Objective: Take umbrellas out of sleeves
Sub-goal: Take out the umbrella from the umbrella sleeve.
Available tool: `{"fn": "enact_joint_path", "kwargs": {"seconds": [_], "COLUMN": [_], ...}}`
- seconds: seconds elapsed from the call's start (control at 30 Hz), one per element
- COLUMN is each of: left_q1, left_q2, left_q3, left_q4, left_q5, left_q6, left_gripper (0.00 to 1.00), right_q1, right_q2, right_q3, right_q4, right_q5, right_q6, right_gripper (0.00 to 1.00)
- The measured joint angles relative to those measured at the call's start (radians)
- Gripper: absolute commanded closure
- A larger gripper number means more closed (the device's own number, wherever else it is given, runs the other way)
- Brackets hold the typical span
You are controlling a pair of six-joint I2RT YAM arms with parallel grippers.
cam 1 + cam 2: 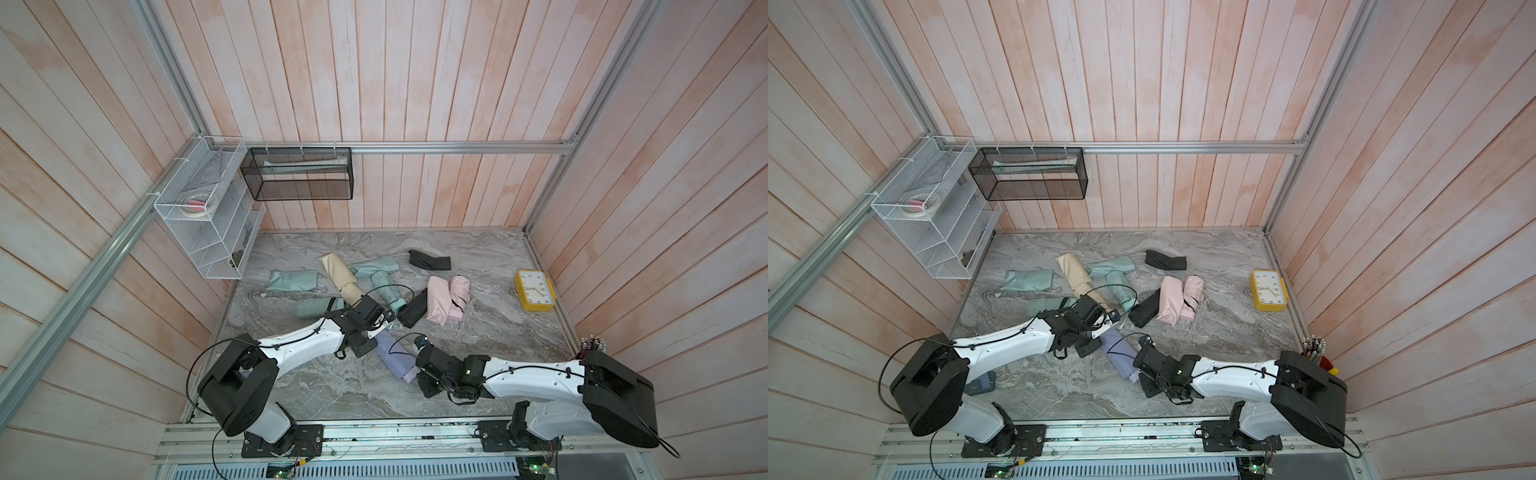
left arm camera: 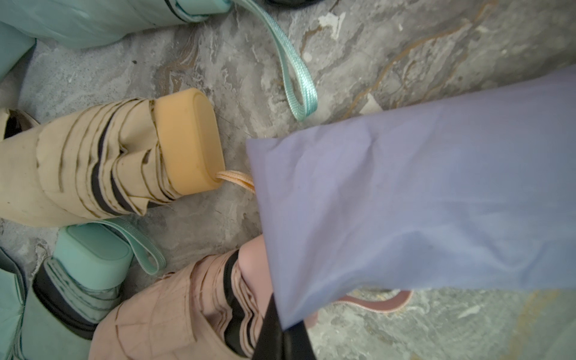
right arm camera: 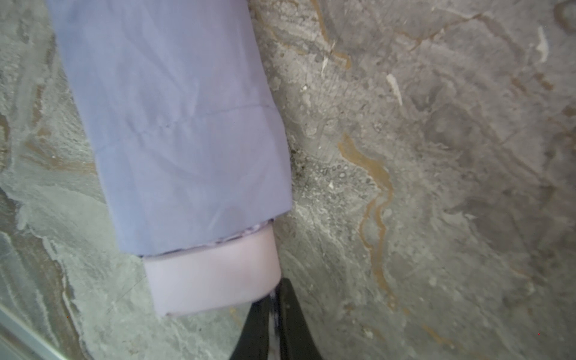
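A lavender sleeve (image 1: 392,353) (image 1: 1119,351) lies stretched between my two grippers on the marble table. My left gripper (image 2: 282,333) is shut on a corner of the sleeve's closed end (image 2: 420,193). At the open end, the lavender umbrella's pale handle (image 3: 212,274) sticks out of the sleeve (image 3: 174,124). My right gripper (image 3: 276,314) is shut on the thin wrist cord at that handle. Beside the left gripper lie a cream-yellow umbrella (image 2: 93,162), a mint umbrella (image 2: 78,271) and a pink umbrella (image 2: 174,311), all out of sleeves.
Farther back lie a flat mint sleeve (image 1: 291,280), a black sleeve (image 1: 430,259), a pink sleeve (image 1: 438,305) beside a pink umbrella (image 1: 459,297), and a black umbrella (image 1: 413,311). A yellow clock (image 1: 535,290) sits at the right. A white wire rack (image 1: 208,216) and a black mesh basket (image 1: 299,174) hang on the walls.
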Motion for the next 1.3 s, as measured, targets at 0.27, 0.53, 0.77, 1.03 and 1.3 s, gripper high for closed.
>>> {"fn": "enact_joint_path", "kwargs": {"seconds": [0.27, 0.53, 0.77, 1.03, 1.3], "left_q1": [0.0, 0.0, 0.0, 0.0, 0.0], "left_q2": [0.0, 0.0, 0.0, 0.0, 0.0], "left_q3": [0.0, 0.0, 0.0, 0.0, 0.0], "left_q4": [0.0, 0.0, 0.0, 0.0, 0.0], "left_q5": [0.0, 0.0, 0.0, 0.001, 0.006], "left_q6": [0.0, -0.005, -0.007, -0.007, -0.007], "left_gripper": [1.0, 1.0, 1.0, 1.0, 1.0], "right_q1": [0.0, 0.0, 0.0, -0.014, -0.057], "right_q2": [-0.095, -0.192, -0.259, -0.354, -0.448], "right_q3": [-0.074, -0.131, -0.141, -0.172, -0.195], "right_q4": [0.006, -0.02, -0.069, -0.106, -0.137], "right_q5": [-0.021, -0.023, -0.022, -0.017, -0.01], "right_q6": [0.049, 0.095, 0.135, 0.178, 0.211], "right_gripper": [0.98, 1.0, 1.0, 1.0, 1.0]}}
